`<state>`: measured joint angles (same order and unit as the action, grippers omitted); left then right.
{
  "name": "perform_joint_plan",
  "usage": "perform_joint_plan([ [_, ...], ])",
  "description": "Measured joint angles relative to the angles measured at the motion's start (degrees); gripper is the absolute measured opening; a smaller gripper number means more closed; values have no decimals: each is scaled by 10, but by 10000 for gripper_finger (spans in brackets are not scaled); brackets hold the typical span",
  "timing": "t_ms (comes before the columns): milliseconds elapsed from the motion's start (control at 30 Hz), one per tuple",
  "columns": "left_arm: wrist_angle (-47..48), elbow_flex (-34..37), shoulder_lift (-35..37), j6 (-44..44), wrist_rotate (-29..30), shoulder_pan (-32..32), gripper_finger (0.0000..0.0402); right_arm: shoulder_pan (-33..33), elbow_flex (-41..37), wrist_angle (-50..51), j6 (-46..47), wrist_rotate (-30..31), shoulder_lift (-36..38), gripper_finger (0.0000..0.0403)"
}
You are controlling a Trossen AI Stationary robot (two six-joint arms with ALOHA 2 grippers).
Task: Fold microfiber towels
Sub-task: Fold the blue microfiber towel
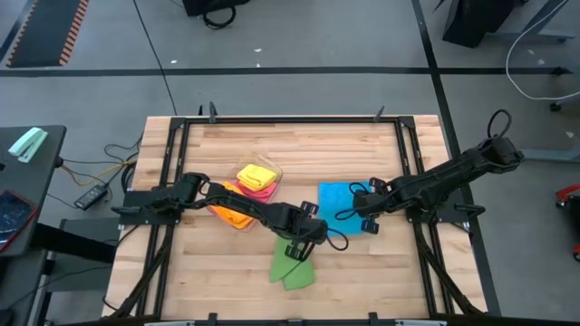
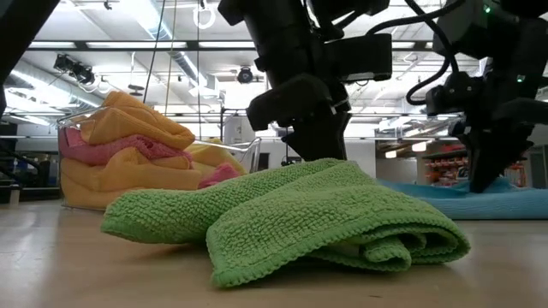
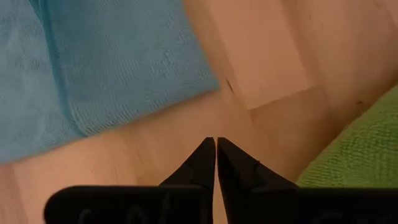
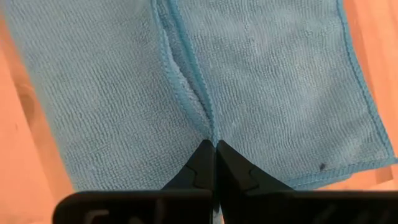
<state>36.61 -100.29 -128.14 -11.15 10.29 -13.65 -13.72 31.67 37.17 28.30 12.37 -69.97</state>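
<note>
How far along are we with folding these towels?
Done: the green towel lies folded over near the front edge, though loosely. In hand: the blue towel is spread on the table with a folded edge showing; the right gripper sits shut at that edge, the left gripper shut over bare wood beside it. Left: the orange, yellow and pink towels piled in the clear tub.
</note>
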Motion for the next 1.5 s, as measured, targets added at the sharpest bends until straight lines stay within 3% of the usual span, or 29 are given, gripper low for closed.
perform_joint_plan([
  [367,4,0,0,16,0,0,11,5,-33,-31,7,-4,0,29],
  [633,-4,0,0,3,0,0,42,5,-31,-25,17,-4,0,100],
  [967,-71,0,0,-60,8,4,105,-1,45,101,23,35,0,158],
  [1233,-95,7,0,-63,21,21,134,-52,49,30,-68,21,0,156],
  [1500,-147,52,-1,-150,22,22,152,-148,2,-90,-102,43,0,170],
])
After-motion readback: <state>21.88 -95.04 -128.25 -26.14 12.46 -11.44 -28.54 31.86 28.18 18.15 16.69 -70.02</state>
